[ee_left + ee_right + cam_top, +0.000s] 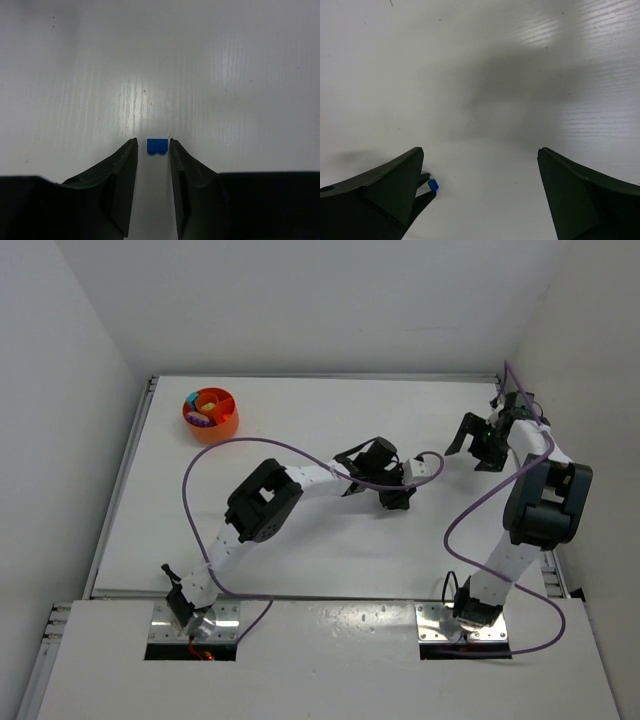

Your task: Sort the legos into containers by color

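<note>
A small blue lego (157, 146) lies on the white table between the tips of my left gripper (153, 145). The right finger touches the brick and a thin gap shows on the left side, so the jaws stand narrow but open around it. From above, the left gripper (395, 497) hangs at mid-table and hides the brick. The right wrist view catches the same blue lego (433, 185) at its lower left. My right gripper (480, 152) stands wide open and empty, raised at the far right (478, 445). The orange bowl (226, 426), the only container in view, sits at the far left with purple and lime bits inside.
White walls close the table at the back and both sides. A purple cable (215, 455) loops over the left arm, and another (460, 520) trails from the right arm.
</note>
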`<action>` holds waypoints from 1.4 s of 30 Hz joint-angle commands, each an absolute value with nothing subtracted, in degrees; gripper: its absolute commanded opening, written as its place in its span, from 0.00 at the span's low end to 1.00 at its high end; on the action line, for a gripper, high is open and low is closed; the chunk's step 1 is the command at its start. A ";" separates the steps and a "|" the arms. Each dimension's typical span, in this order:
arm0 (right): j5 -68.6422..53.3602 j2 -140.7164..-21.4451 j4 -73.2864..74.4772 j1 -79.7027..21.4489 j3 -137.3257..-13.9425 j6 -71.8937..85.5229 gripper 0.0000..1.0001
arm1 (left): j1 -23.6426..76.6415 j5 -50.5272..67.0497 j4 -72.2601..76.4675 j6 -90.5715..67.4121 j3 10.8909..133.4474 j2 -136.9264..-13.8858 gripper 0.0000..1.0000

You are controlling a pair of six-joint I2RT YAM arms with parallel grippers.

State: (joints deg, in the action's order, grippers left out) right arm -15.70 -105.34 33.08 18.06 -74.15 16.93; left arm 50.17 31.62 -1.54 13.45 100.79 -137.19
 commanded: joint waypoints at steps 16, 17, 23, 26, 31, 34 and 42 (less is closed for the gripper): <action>-16.79 -104.33 32.17 18.90 -75.67 17.67 0.97 | 48.52 33.84 -2.81 11.35 102.48 -136.16 0.09; -16.79 -104.33 32.17 18.90 -75.67 17.67 0.97 | 47.73 33.84 -2.81 10.73 102.48 -135.27 0.07; -18.11 -103.80 32.17 18.90 -75.67 17.14 0.97 | 39.21 33.84 -5.88 7.03 101.43 -124.66 0.06; -19.33 -103.80 31.65 18.90 -75.67 16.09 0.97 | 32.63 33.05 -9.21 4.84 102.21 -121.47 0.06; -20.39 -105.55 31.64 18.37 -76.20 14.33 0.94 | 18.50 33.66 -12.30 -0.70 106.87 -118.92 0.06; -20.92 -106.96 31.64 17.84 -76.73 14.33 0.94 | 13.11 31.21 -14.05 -1.41 110.21 -119.53 0.06; -22.15 -109.25 31.11 17.84 -79.98 13.80 0.94 | 1.07 26.81 -15.73 -0.70 113.38 -120.59 0.06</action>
State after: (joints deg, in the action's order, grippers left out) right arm -20.82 -108.90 32.97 18.17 -76.66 14.74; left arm 2.07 27.94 -13.93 -0.51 110.87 -121.27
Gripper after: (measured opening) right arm 0.939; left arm 0.229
